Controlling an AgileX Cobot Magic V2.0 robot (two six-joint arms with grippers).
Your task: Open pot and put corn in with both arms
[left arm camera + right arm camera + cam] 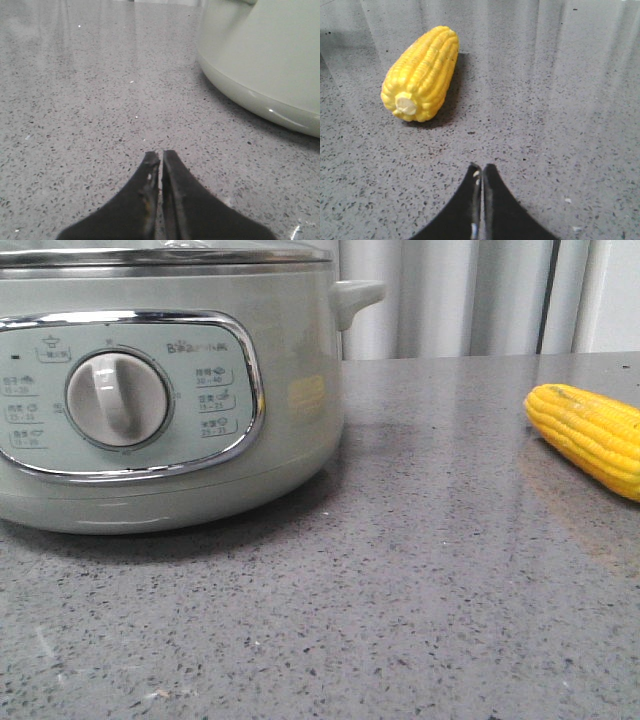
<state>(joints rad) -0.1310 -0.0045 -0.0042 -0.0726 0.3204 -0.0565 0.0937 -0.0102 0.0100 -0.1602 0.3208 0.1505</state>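
Observation:
The pale sage-green pot (290, 390) fills the left of the front view, with its chrome-framed panel, beige dial (117, 398), side handle (355, 298) and glass lid (170, 252) in place on top. Its lower wall shows in the left wrist view (265, 60). The yellow corn (592, 435) lies on the table at the right edge, and shows whole in the right wrist view (421, 72). My left gripper (161, 155) is shut and empty, low over the table beside the pot. My right gripper (482, 169) is shut and empty, a short way from the corn's cut end.
The grey speckled table (420, 580) runs under everything. Pale curtains (470, 295) hang behind the table's far edge. Neither arm shows in the front view.

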